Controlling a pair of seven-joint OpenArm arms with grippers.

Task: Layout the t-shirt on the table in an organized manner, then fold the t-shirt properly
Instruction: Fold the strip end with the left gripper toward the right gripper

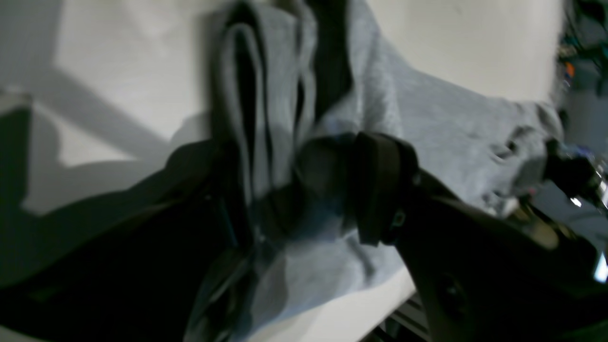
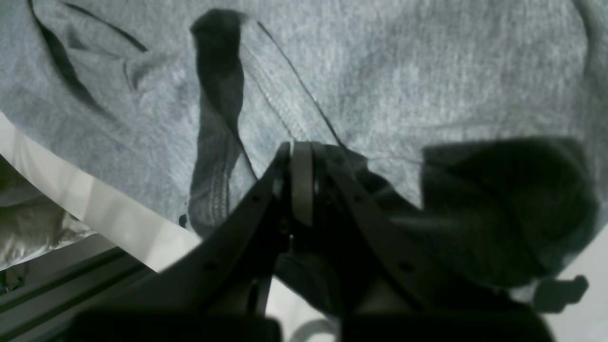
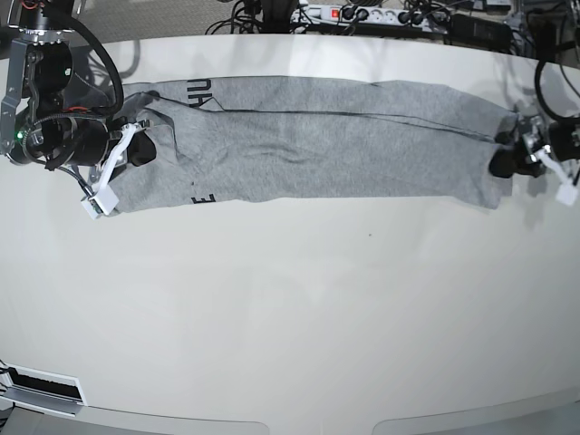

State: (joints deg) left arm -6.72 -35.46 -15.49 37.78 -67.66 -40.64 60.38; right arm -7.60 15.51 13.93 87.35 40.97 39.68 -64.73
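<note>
A power strip point(image 3: 349, 14) and a tangle of cables point(image 3: 426, 18) lie along the far edge of the surface point(image 3: 290, 308), behind the work, and nothing stands between the two arms. The t-shirt point(image 3: 308, 140) lies stretched out in a long, narrow band across the far half of the off-white surface, folded lengthwise, with fragments of black lettering point(image 3: 199, 91) showing near the end at the base view's left. The right hand point(image 3: 136, 145), at that left end, has its jaws pressed together on a pinch of grey cloth; in its wrist view the fingers point(image 2: 301, 185) meet on a seamed fold of the t-shirt point(image 2: 380, 71), close to the rim of the surface point(image 2: 95, 213). The left hand point(image 3: 506, 154), at the opposite end, sits against the other short edge of the band. Its wrist view is blurred, but the jaws stand wide apart with bunched cloth point(image 1: 427, 123) between them, one dark pad point(image 1: 380, 185) lying against the fabric; whether it truly grips the cloth I cannot tell.
</note>
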